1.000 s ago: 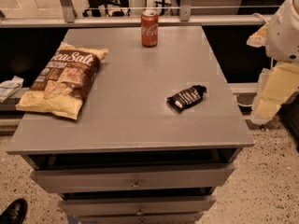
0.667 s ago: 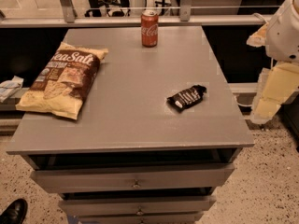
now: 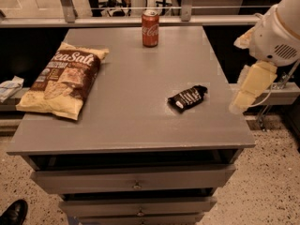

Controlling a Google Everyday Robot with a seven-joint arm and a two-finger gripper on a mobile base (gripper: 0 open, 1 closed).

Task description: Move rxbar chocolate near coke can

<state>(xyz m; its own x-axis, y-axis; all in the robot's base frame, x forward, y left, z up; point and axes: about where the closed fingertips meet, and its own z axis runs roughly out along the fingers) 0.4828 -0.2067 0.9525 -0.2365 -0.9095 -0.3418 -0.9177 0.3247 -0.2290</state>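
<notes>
The rxbar chocolate is a small black wrapper with white lettering, lying flat and slanted on the right half of the grey table top. The coke can stands upright, red with a silver top, at the far middle edge of the table. My gripper hangs off the table's right edge, pale cream, below the white arm. It is to the right of the bar, apart from it and holding nothing that I can see.
A large yellow-and-brown Sea Salt chip bag lies on the left side of the table. Drawers sit below the front edge. A black shoe is on the speckled floor at lower left. A railing runs behind the table.
</notes>
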